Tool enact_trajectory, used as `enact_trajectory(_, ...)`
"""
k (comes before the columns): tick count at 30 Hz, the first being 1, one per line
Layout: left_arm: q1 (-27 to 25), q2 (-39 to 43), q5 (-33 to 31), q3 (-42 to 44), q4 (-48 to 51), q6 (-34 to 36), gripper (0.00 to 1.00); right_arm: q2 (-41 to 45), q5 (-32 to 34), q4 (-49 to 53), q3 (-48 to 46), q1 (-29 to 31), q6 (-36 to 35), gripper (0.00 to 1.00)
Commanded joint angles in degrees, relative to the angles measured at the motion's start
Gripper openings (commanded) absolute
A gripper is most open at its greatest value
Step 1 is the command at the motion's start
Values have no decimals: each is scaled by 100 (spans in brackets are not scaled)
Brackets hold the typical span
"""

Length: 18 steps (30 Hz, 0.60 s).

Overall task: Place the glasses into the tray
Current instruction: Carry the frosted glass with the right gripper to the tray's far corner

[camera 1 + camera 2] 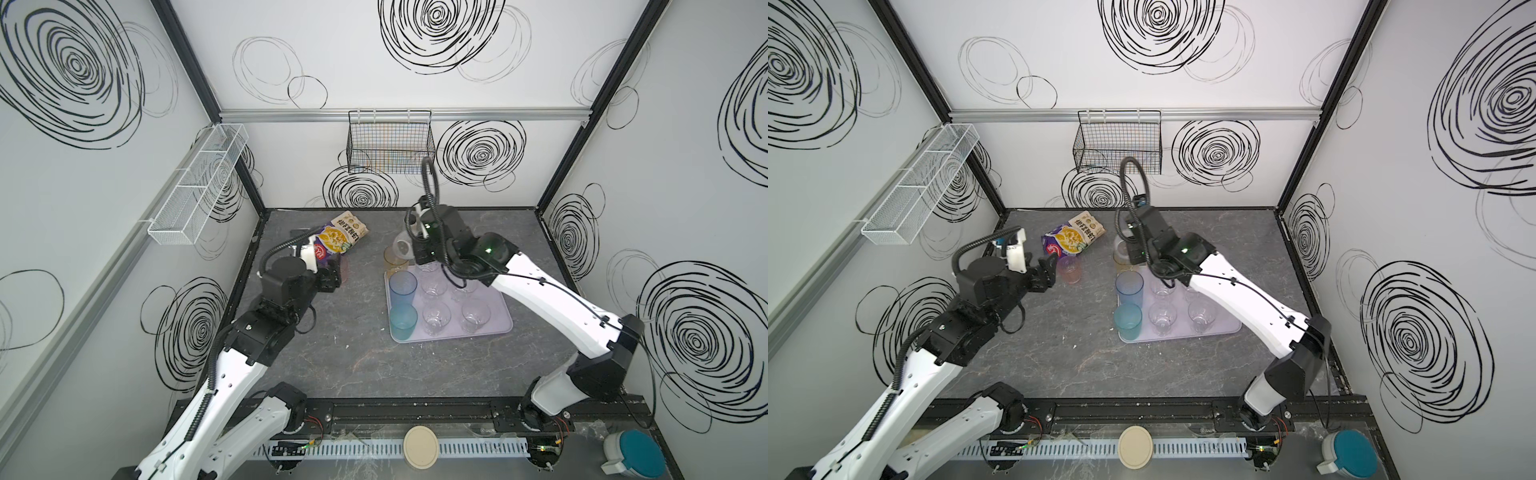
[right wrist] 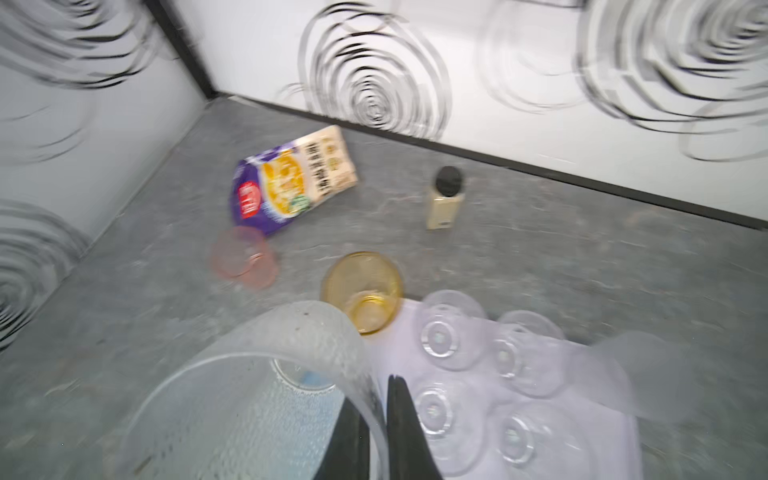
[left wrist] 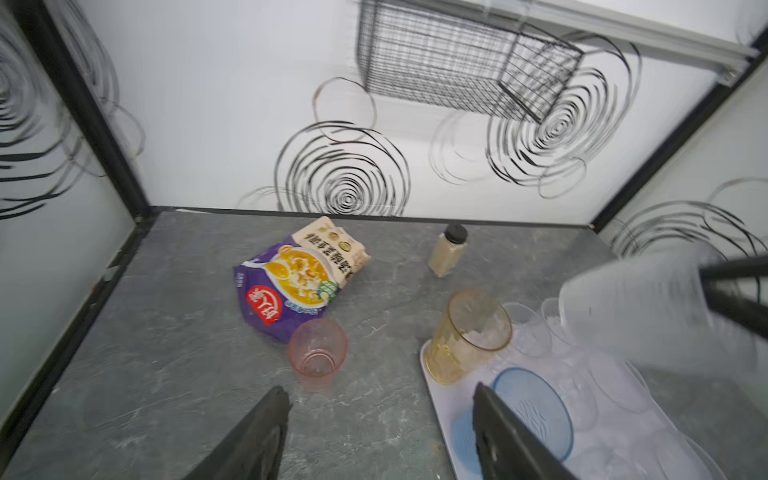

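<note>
Blurry pink glass (image 2: pixel 243 258) and snack bag (image 2: pixel 291 180)

I have the left arm (image 1: pixel 232 365) reaching in from the near left, elbow bent; left gripper (image 3: pixel 378 392) is held high, jaws wide apart, empty. Right arm (image 1: pixel 552 299) stretches from the near right toward far centre, wrist tipped down; right gripper (image 2: pixel 376 409) pinches the frosted glass (image 2: pixel 249 399) wall.

Bright, soft, even light fills the booth. The bench (image 1: pixel 361 357) shows only faint shadows under the arms and a dull sheen. Both top views are sharp, with wide-angle stretch toward the edges. The right wrist view is smeared with motion blur throughout. In the left wrist view the frosted glass (image 3: pixel 631 299) blurs most.
</note>
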<state>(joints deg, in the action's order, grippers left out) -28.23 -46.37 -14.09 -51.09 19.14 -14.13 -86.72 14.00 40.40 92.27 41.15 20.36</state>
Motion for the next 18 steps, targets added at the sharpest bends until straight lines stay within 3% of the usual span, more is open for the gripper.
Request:
enact_trajectory(1, -719, -64, -457, 571, -1086, 336, 74, 446, 301, 260, -752, -944, -83, 3)
enact_trajectory(4, -1152, -332, -637, 1020, -1599, 513, 75, 893, 329, 126, -1320, -1795, -84, 2)
enact_trajectory(8, -1198, -731, -499, 1329, -2003, 441, 76, 1128, 234, 67, -1773, -2635, -33, 2)
enact_trajectory(18, -870, -1101, -88, 1787, -2427, 269, 77, 1083, -180, -519, -2775, -3559, 270, 3)
